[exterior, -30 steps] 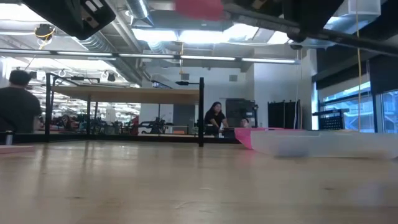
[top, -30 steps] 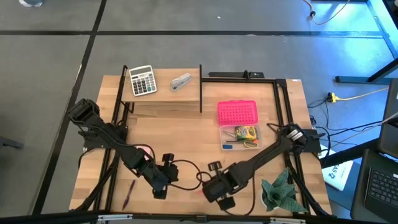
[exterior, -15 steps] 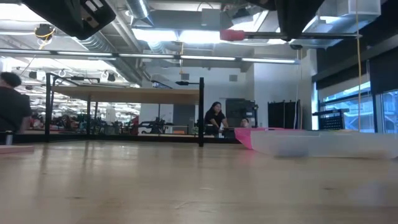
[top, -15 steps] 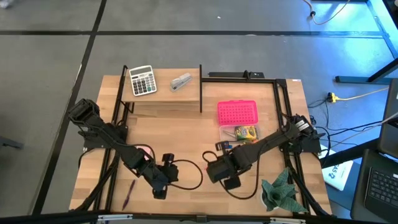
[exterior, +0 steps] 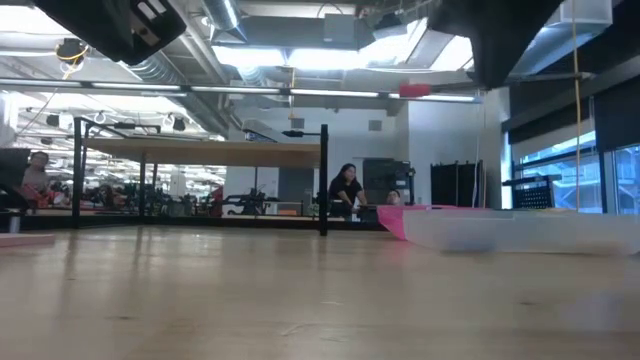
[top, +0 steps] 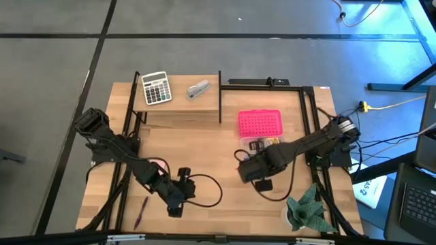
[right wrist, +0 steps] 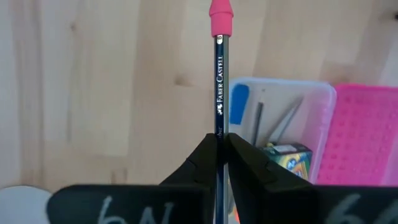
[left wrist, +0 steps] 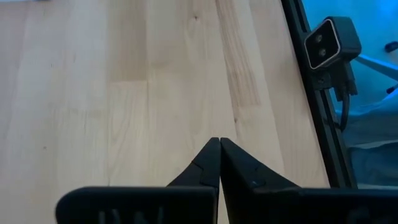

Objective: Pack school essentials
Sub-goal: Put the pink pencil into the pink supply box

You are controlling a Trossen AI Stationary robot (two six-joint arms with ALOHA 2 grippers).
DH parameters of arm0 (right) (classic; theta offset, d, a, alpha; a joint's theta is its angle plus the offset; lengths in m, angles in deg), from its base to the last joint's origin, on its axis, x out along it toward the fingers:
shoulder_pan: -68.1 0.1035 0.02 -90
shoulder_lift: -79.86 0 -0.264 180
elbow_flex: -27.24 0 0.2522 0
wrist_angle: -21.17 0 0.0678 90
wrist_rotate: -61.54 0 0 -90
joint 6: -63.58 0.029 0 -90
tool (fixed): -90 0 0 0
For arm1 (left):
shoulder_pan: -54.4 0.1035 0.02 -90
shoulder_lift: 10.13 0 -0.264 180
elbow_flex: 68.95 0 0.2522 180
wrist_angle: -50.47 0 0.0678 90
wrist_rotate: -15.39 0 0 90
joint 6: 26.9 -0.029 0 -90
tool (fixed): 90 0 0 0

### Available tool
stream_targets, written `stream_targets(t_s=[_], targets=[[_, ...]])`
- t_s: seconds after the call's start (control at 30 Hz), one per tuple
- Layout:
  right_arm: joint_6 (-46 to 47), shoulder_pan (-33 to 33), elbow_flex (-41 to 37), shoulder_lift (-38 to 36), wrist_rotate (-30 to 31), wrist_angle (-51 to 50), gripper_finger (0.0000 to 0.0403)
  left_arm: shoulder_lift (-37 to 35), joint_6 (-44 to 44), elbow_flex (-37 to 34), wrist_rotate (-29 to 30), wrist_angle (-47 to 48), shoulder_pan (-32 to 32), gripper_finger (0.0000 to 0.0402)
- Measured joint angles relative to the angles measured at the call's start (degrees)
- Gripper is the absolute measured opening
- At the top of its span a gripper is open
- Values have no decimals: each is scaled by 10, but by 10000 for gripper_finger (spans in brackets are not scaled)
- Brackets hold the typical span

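The right gripper [right wrist: 219,149] has its 2 dark fingers pinched tight on a thin dark blue pencil with a pink rubber cap [right wrist: 219,74]. The pencil sticks straight out past the fingertips, with the pink cap at the far end. In the high view the right gripper [top: 251,167] hangs over the light wooden table [top: 197,150], just beside the near end of the clear plastic box [top: 262,144].

The clear plastic box [right wrist: 283,124] sits open, touching its bright pink bumpy lid [top: 259,123], which lies flat next to it. Inside the box the right wrist view shows a tiny blue eraser [right wrist: 239,103], 2 thin grey pencils [right wrist: 273,121] and a yellow-green crayon box [right wrist: 285,155].

The left gripper [left wrist: 219,163] has its 2 dark fingers pressed together with nothing between them. It hangs well above the near left part of the table [left wrist: 155,81]. In the high view the left gripper [top: 178,197] is well apart from the box.

A thin purple pen [top: 141,211] lies on the table by the near left edge.

On the far side of the table lie a white-grey calculator [top: 155,88] and a small grey stapler [top: 198,89]. A crumpled dark green cloth [top: 308,211] lies at the near right corner.
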Motion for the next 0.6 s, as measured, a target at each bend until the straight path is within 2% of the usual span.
stream_targets(t_s=[0.3, 0.5, 0.6], targets=[[-4, -62, -167, -94, 0, 93, 35, 0, 0, 0, 0, 0, 25, 0], [-48, -109, -249, -118, -3, 143, 35, 0, 0, 0, 1, 0, 44, 0], [-67, -125, -281, -123, -26, 180, 35, 0, 0, 0, 1, 0, 51, 0]])
